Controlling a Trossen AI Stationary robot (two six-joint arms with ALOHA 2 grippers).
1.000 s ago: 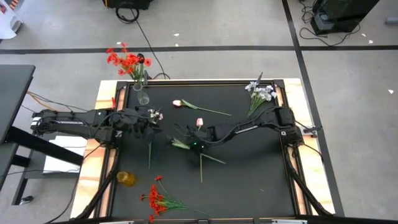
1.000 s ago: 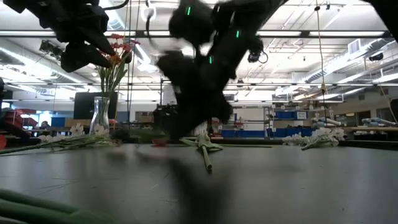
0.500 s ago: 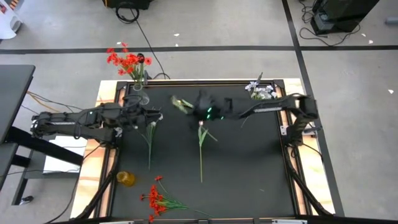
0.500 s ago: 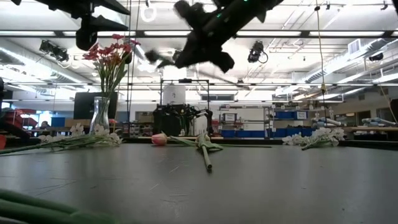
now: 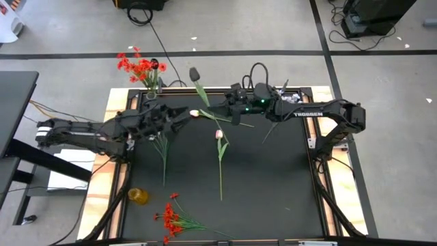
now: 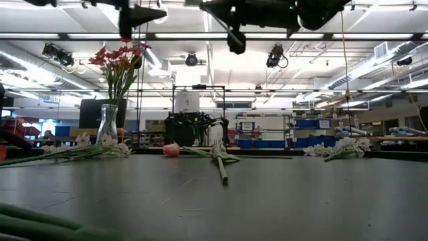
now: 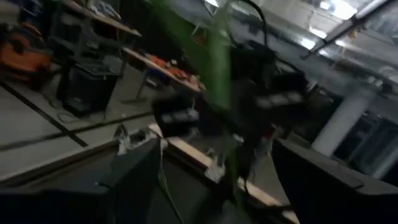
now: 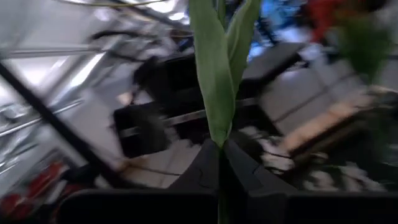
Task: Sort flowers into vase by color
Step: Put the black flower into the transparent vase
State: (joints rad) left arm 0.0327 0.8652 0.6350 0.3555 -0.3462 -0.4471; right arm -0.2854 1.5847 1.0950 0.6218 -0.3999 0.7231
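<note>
My right gripper point(image 5: 225, 113) hangs over the table's far middle, shut on a dark tulip whose bloom point(image 5: 193, 73) points far-left and whose green leaves point(image 8: 214, 81) rise past the fingers. My left gripper point(image 5: 184, 111) is open just left of it, facing the held stem point(image 7: 217, 93) and touching nothing. Red flowers stand in a glass vase point(image 5: 153, 97) at the far left. Two pink tulips point(image 5: 194, 113) point(image 5: 220, 134) lie flat on the mat. A white spray point(image 5: 162, 147) lies left of them. My right gripper pinches the tulip's stem at the base of its leaves point(image 8: 219, 144) between its two fingers point(image 8: 239, 168). The fingers come about level from the table's right side and lie across the stem. The tulip is lifted clear of the table, slanting up toward the far left.
More white sprays point(image 5: 287, 102) lie at the far right corner, and red sprays point(image 5: 174, 219) at the near left edge. A small amber cup point(image 5: 138, 196) stands on the left rim. The mat's right half is bare.
My right gripper has risen from the table's middle toward the far edge with a tulip, tipping from pointing down to about level. The tulip is lifted clear. My left gripper has risen off the white spray and tipped up to level. The spray stays on the mat.
</note>
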